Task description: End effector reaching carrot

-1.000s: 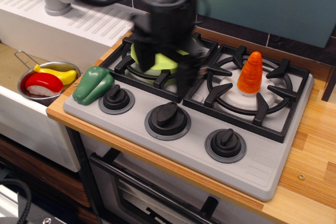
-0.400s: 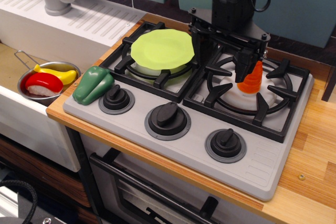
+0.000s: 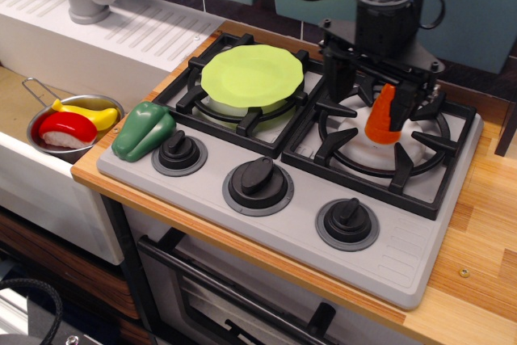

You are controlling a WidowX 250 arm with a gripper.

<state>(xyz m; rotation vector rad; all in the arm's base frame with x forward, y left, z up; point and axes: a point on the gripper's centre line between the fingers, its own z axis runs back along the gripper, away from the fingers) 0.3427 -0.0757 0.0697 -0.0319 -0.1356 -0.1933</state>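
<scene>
The carrot (image 3: 380, 115) stood upright on the white burner cap of the stove's (image 3: 404, 256) right-hand burner. The black claw (image 3: 401, 107) hung right over it, one dark finger (image 3: 406, 105) against the carrot's right side, the tip hidden behind the frame. Whether it had actually closed on the carrot, I couldn't tell.
</scene>
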